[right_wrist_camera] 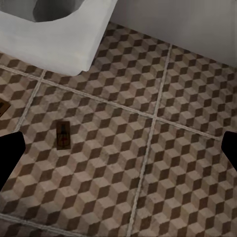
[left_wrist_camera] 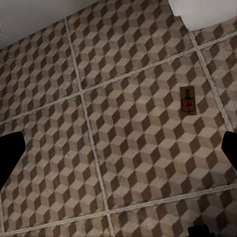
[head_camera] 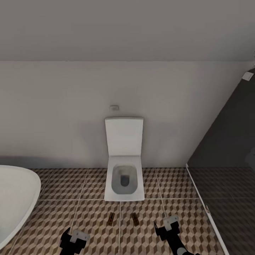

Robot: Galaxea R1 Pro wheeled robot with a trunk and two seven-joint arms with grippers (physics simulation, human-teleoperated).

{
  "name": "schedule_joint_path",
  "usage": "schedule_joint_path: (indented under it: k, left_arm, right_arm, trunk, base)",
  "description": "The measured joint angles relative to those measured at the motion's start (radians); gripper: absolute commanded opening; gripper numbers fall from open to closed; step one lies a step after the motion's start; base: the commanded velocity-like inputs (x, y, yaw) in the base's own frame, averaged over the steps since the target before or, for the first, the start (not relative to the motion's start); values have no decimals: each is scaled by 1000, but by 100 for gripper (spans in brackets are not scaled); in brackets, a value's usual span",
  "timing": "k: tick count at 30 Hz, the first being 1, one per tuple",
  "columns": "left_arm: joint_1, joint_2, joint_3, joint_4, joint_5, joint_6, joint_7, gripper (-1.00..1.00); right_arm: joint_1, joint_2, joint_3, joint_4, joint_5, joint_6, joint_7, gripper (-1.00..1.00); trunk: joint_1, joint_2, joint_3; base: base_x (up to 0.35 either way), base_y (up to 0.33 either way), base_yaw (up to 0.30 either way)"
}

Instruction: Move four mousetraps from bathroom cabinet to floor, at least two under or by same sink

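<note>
Head view: a white toilet (head_camera: 124, 166) with its lid raised stands against the pale wall, on the bathroom floor (head_camera: 88, 187) of cube-patterned tiles. Two mousetraps lie flat on the tiles just in front of the bowl, the left mousetrap (head_camera: 111, 219) and the right mousetrap (head_camera: 135, 219) near each other, one on each side of a grout line. A white curved tub or basin rim (head_camera: 17, 198) sits at the left edge; a dark glass panel (head_camera: 226, 148) stands at right. The left gripper (head_camera: 75, 238) and right gripper (head_camera: 169, 226) hang low over the floor, both empty, fingers apart as far as can be seen. Left wrist view: one mousetrap (left_wrist_camera: 187, 100) lies on the tiles near the toilet base (left_wrist_camera: 202, 12); the dark fingertips (left_wrist_camera: 10, 158) sit at opposite edges, spread wide, nothing between them. Right wrist view: one mousetrap (right_wrist_camera: 63, 135) lies on the floor near the toilet bowl corner (right_wrist_camera: 74, 44); the fingertips (right_wrist_camera: 9, 155) are wide apart, holding nothing.
</note>
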Motion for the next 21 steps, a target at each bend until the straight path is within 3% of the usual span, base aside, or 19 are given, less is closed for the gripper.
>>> schedule_joint_path:
  k: [21]
  left_arm:
    - [0, 0, 0, 0, 0, 0, 0, 100]
  right_arm:
    - [0, 0, 0, 0, 0, 0, 0, 100]
  trunk:
    - [0, 0, 34]
  base:
    - [0, 0, 0]
